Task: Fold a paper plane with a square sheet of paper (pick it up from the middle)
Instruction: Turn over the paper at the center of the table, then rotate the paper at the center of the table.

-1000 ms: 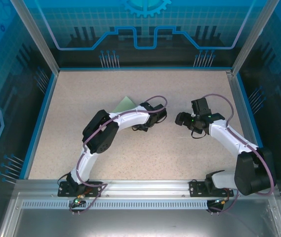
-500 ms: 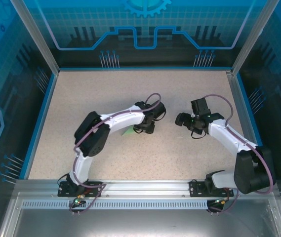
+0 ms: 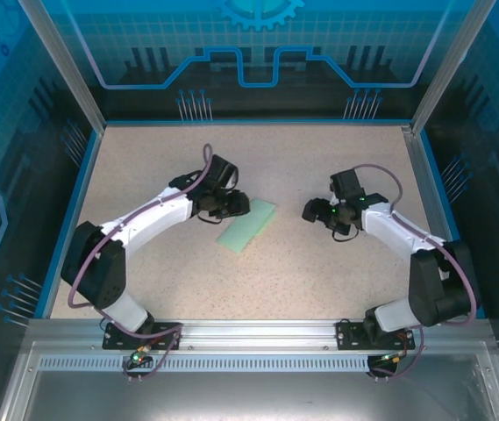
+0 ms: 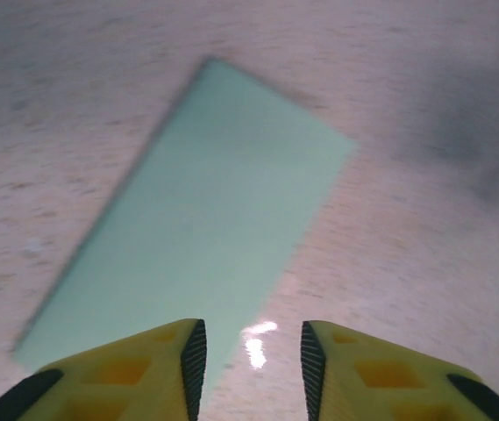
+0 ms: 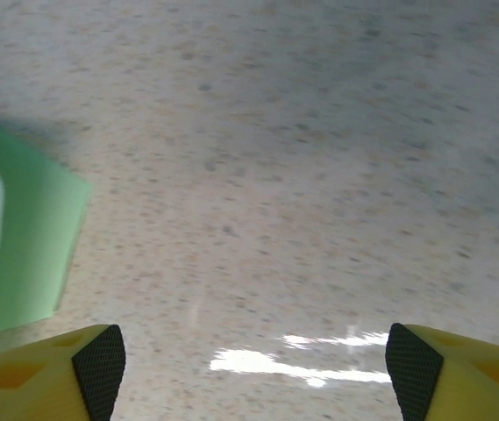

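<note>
Speckled table (image 3: 319, 272) in a blue-walled cell, with the square sheet of paper (image 3: 246, 224) flat at centre, folded to a rectangle.
Left gripper (image 3: 234, 205) narrowly parted, empty, contact with it unclear; right gripper (image 3: 313, 211) apart, spread wide, empty. Pin one side, lift a corner gently.

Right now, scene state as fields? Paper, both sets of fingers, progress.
paper: pale green sheet, a long rectangle lying flat on the table, looks folded in half
left fingers: open, empty; contact with the sheet unclear
right fingers: wide open, empty, apart from the sheet, on its right
progress: no pointed plane shape yet
</note>
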Tool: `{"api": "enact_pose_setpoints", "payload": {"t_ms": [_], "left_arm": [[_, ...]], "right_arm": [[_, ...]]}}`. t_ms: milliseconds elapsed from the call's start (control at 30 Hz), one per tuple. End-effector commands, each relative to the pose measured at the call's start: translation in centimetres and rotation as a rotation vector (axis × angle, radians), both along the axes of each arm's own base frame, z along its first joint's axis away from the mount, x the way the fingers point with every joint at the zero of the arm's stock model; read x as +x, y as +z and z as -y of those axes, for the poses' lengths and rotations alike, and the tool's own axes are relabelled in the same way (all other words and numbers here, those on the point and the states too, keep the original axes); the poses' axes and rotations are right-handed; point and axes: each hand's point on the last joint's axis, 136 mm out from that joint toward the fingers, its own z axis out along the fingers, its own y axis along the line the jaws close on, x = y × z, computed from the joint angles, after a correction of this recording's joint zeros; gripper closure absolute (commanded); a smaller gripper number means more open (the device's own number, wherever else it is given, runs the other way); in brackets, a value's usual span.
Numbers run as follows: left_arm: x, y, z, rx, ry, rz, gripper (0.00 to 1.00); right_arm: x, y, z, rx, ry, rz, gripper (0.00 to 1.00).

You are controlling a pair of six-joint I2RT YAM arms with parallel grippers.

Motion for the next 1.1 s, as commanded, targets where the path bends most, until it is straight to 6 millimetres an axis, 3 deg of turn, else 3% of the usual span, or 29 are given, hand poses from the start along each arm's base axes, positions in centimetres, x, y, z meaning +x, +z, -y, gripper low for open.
{"api": "enact_pose_setpoints", "payload": {"t_ms": [0,100,300,600,867,1067], "left_arm": [[-0.1,-4.0,-3.0,0.020,0.138,-0.100,0.71],[-0.4,-6.2,-4.6,0.051,0.189,-0.139,0.73],[-0.7,-8.2,-3.4,0.012,0.156,-0.201,0.70],[-2.7,-11.5,-3.3,0.037,0.155,-0.321,0.68],[-4.7,-11.9,-2.4,0.051,0.183,-0.372,0.69],[-6.1,-11.6,-1.0,0.026,0.230,-0.390,0.74]], "right_arm": [[1.0,1.7,-5.0,0.077,0.144,0.050,0.21],[1.4,1.5,-8.7,0.091,0.222,0.034,0.23],[2.2,1.4,-14.1,0.164,0.303,0.018,0.27],[2.1,1.6,-15.0,0.173,0.309,0.016,0.28],[1.5,1.8,-16.3,0.220,0.334,0.010,0.35],[1.1,-0.1,-17.8,0.257,0.350,-0.052,0.46]]}}
